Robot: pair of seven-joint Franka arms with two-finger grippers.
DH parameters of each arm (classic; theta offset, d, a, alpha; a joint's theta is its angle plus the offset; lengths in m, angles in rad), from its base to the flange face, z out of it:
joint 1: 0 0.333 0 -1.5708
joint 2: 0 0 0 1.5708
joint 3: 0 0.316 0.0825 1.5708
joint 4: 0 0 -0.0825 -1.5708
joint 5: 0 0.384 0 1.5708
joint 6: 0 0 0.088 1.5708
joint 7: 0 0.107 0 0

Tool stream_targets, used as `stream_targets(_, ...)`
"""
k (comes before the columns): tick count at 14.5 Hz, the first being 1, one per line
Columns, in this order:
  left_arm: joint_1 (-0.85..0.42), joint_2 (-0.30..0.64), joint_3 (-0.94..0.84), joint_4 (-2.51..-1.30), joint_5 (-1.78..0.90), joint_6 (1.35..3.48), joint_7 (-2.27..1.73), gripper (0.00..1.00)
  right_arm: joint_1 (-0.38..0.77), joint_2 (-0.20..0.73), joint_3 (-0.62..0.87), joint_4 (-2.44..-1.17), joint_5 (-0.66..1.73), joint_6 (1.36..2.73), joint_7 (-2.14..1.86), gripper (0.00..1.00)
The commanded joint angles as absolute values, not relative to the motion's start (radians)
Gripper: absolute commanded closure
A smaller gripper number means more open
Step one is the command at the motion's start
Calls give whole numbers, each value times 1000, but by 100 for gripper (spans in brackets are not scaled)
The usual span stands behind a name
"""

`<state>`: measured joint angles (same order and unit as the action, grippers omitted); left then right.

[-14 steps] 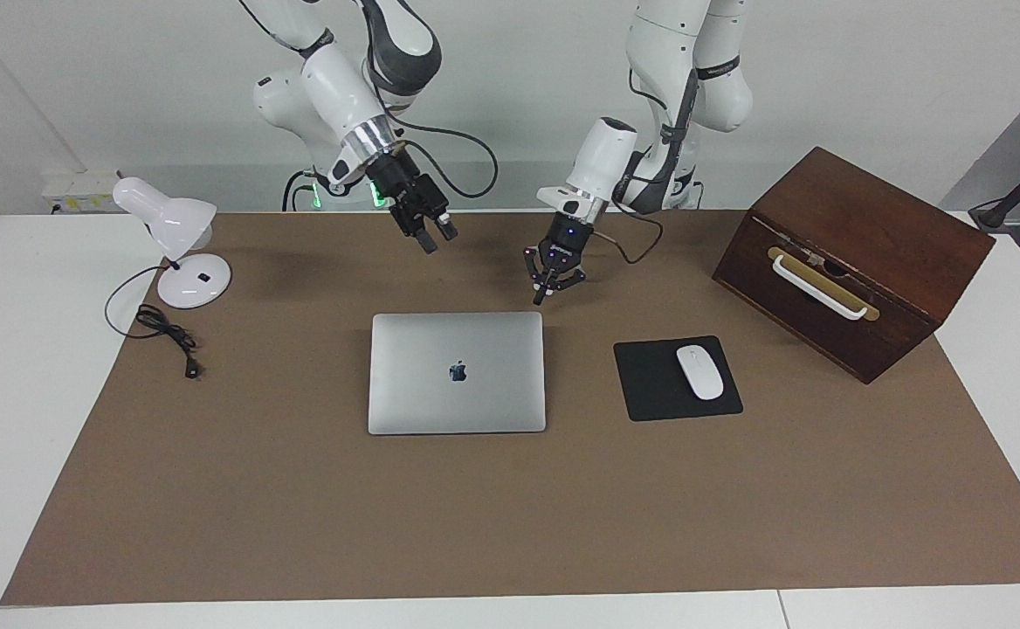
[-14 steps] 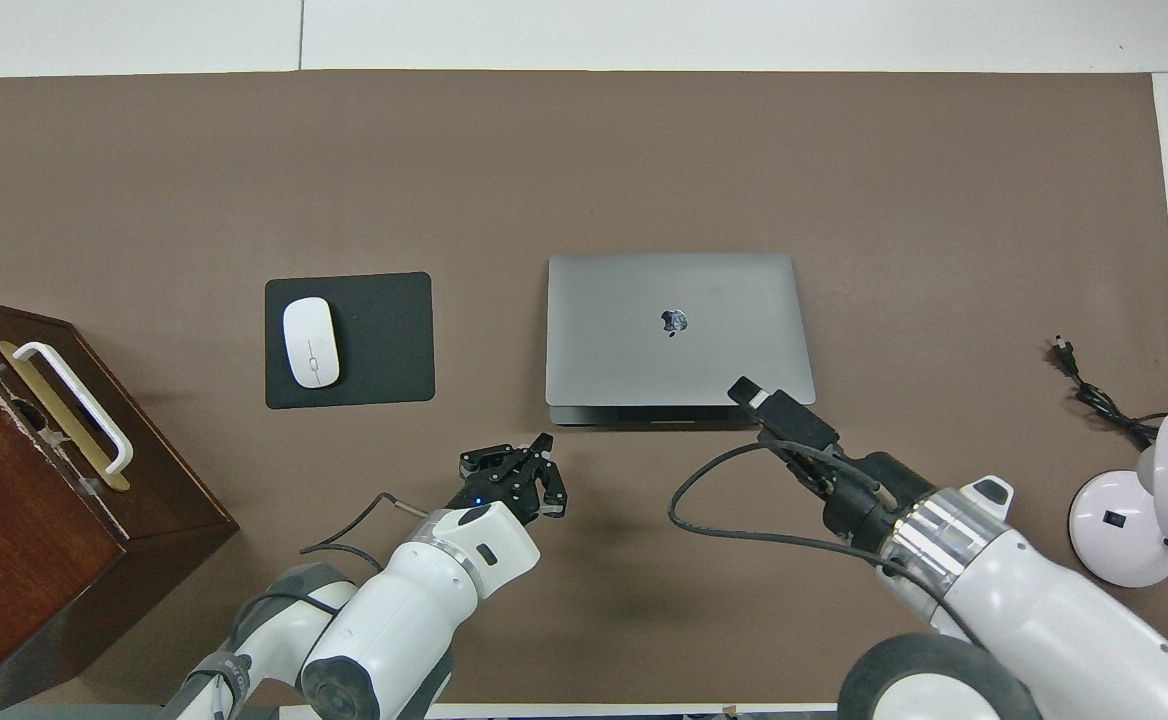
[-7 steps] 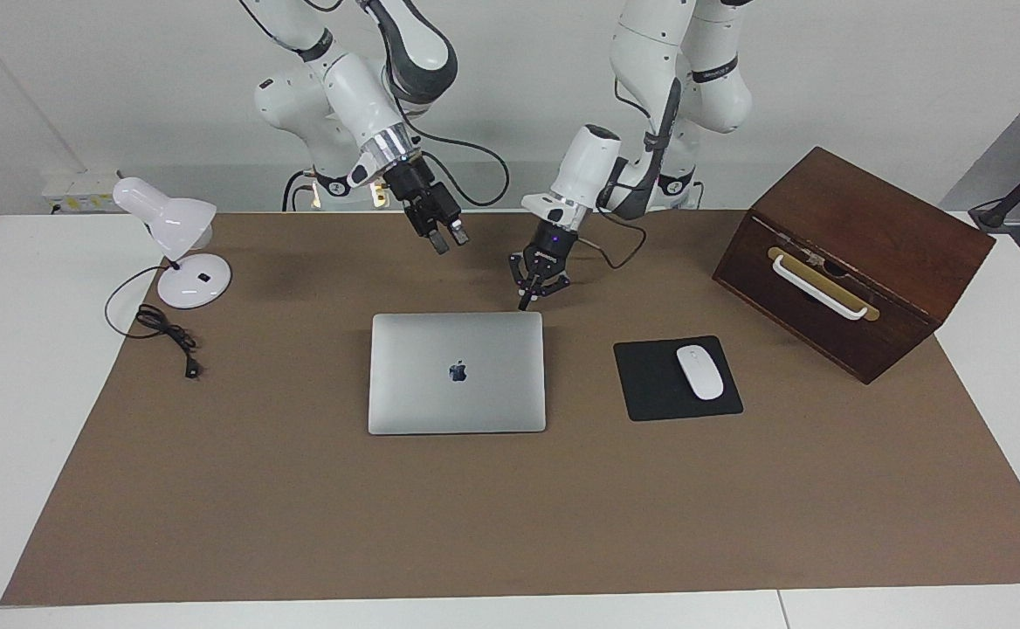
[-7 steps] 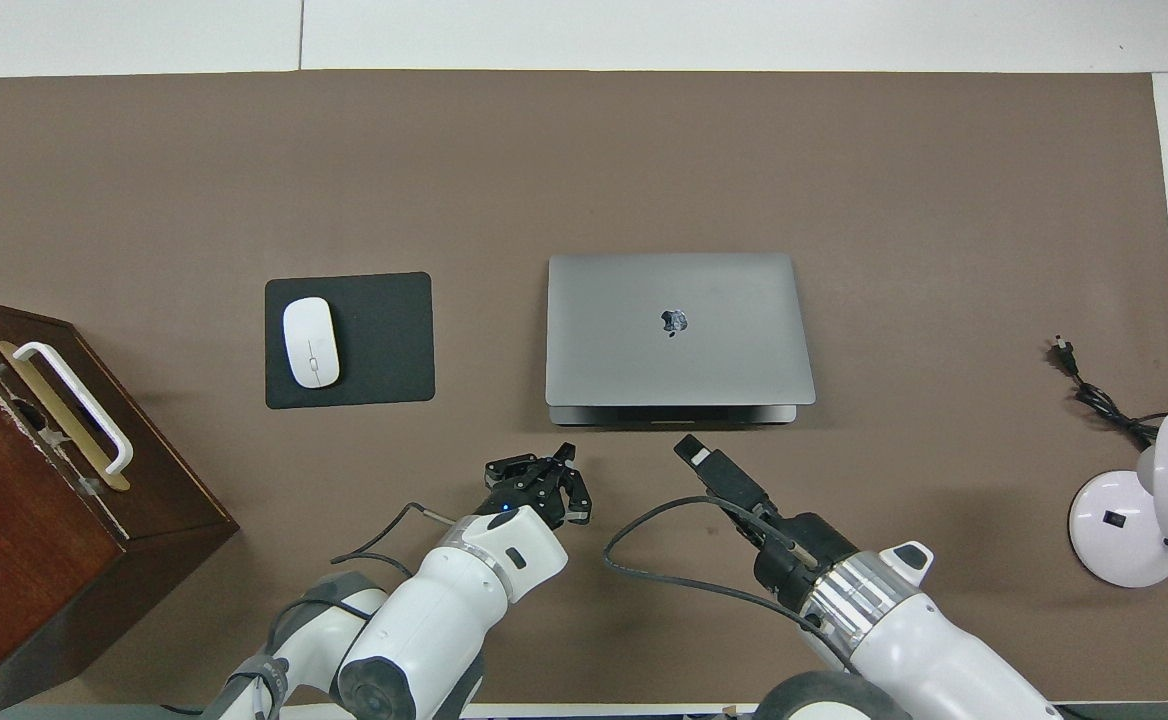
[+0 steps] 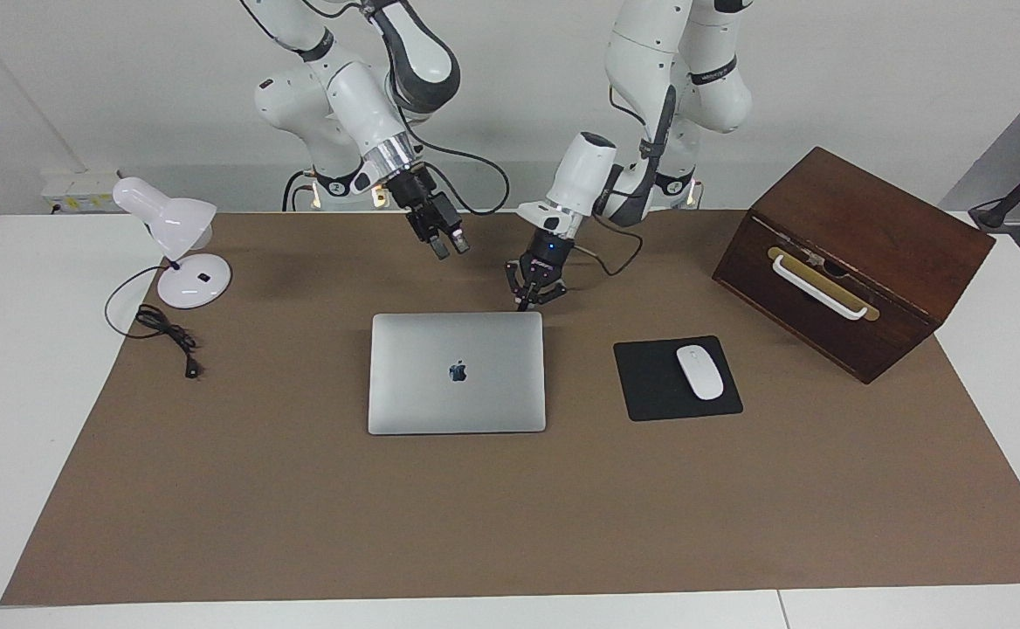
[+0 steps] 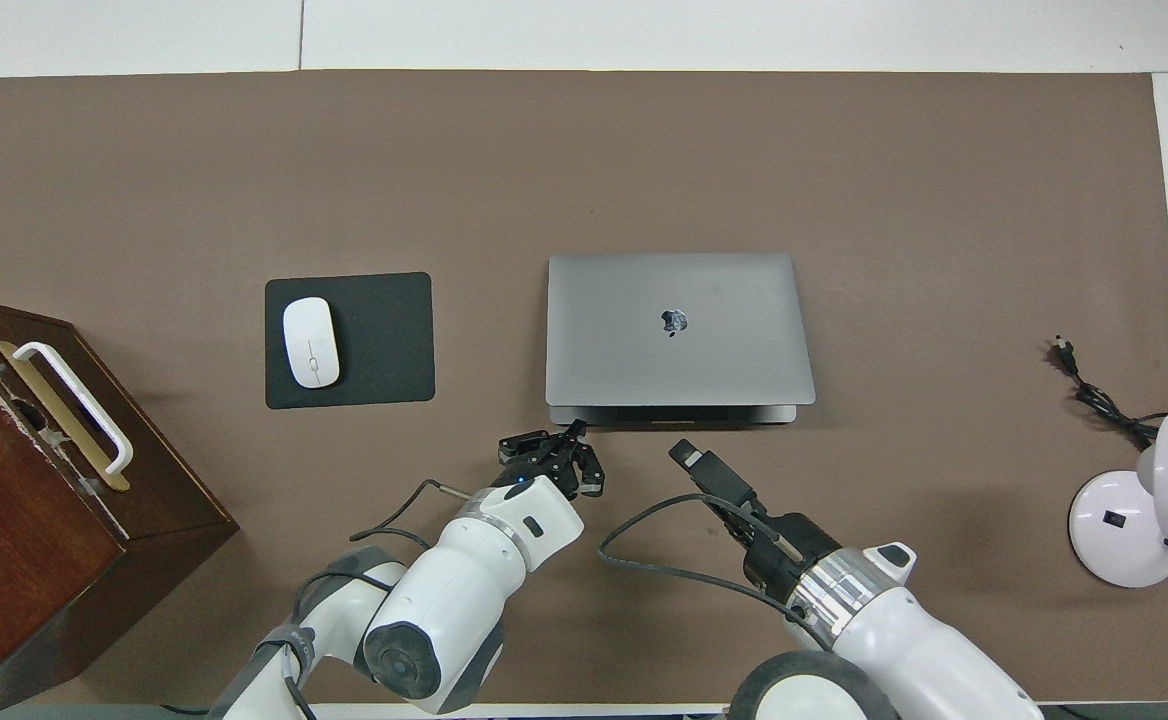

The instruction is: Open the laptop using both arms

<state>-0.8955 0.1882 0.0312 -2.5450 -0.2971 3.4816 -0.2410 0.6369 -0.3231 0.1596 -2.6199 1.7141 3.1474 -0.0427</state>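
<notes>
Overhead view: the laptop (image 6: pixel 679 335) lies flat and closed in the middle of the brown mat (image 6: pixel 584 150), logo up. The left gripper (image 6: pixel 576 432) hangs at about seven o'clock from the laptop, just off its corner nearest the robots — its fingertips are pressed together, holding nothing. The right gripper (image 6: pixel 682 451) is up in the air at six o'clock from the laptop; its fingers are apart, though I cannot tell how far.

Robotics lab set up like an office desk. Two white robot arms (image 5: pixel 344 79) are mounted at a white table (image 5: pixel 30 367) covered by a brown mat (image 5: pixel 510 515), against a bare white wall (image 5: pixel 126 79). Staged desk props: laptop (image 5: pixel 457 373), mouse (image 5: pixel 699 372) on mouse pad (image 5: pixel 650 384), desk lamp (image 5: pixel 174 245), wooden box (image 5: pixel 859 253).
</notes>
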Motion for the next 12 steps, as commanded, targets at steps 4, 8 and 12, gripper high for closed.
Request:
stream_targets(4,-896,279,63,-2456,-311,3507,-199,100,641,-279,166,-2600,1755,3171,-94,0)
stream_targets(8,-871,299,66,-2448,-305,3507,-178,100,632,-186,164,-2547,1752,3169,-103,0)
stream_targets(12,-857,308,66,-2438,-298,3507,-163,100,608,-91,163,-2475,1750,3169,-133,0)
